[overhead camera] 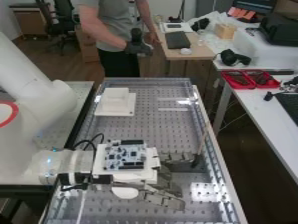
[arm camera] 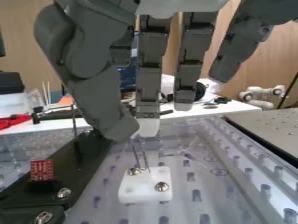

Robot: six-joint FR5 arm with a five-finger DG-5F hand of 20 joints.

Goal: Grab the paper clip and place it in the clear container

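In the high view the hand (overhead camera: 165, 196) is low over the near part of the perforated bench, its fingers pointing to the view's right. In the wrist view the hand (arm camera: 100, 95) has its thumb bent across to one fingertip, while the other fingers hang fairly straight. Between thumb tip and that fingertip the top of the paper clip (arm camera: 140, 156) is pinched and hidden. Its two thin wires run down, slightly tilted, to a small white block (arm camera: 142, 194) with screws on the bench surface.
A white stepped block (overhead camera: 116, 102) stands at the bench's far end. Along one side runs a dark rail (arm camera: 70, 167) bearing a small red board (arm camera: 42, 170) and a thin upright rod (arm camera: 74, 120). Red trays (overhead camera: 249, 79) lie on the side table.
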